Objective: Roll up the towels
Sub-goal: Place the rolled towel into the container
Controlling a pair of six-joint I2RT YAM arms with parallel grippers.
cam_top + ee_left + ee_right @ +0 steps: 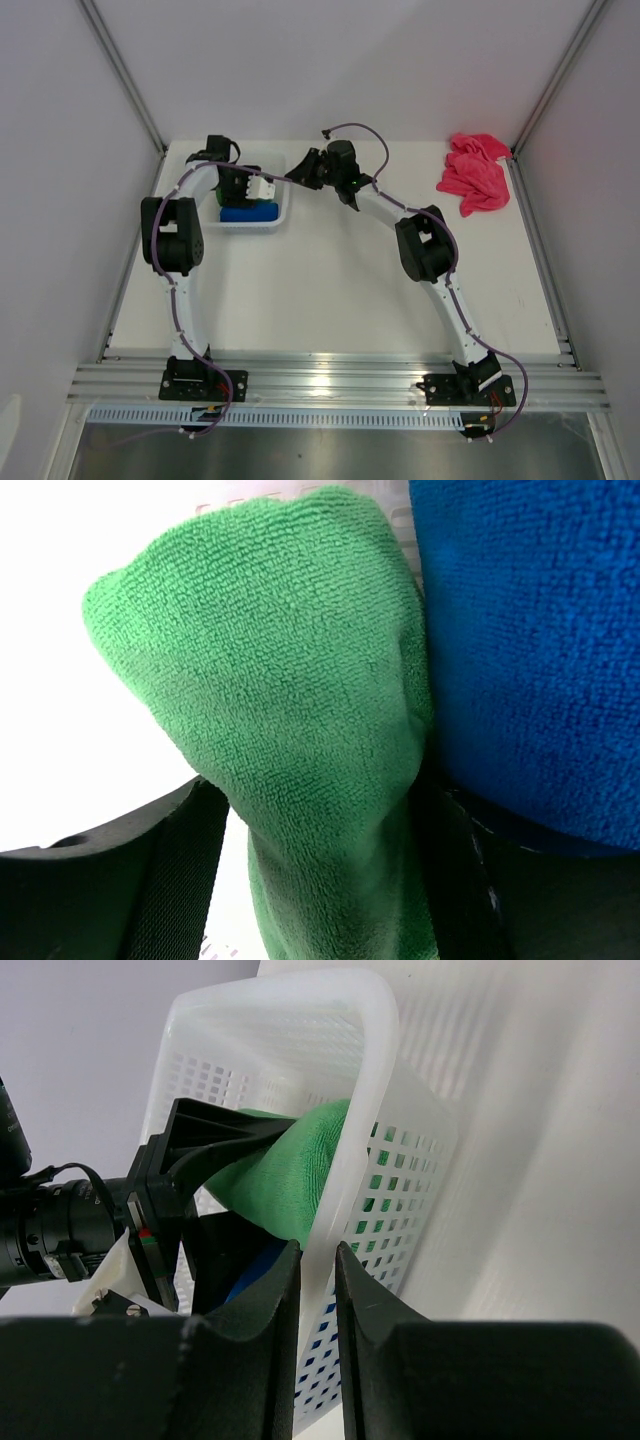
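A green towel (270, 660) stands bunched between the fingers of my left gripper (325, 810), inside the white basket (283, 205). The jaws are open, and a gap shows between the left finger (170, 860) and the cloth. A blue towel (530, 630) lies right beside the green one in the basket, seen from above as the blue towel (247, 213). My right gripper (318, 1260) is shut on the basket's wall (370, 1110), one finger inside and one outside. The pink towel (475, 175) lies crumpled at the table's far right corner.
The basket stands at the back left of the white table (330, 290), with both arms reaching over to it. Grey walls close the table in on the left, back and right. A metal rail (340, 380) runs along the near edge.
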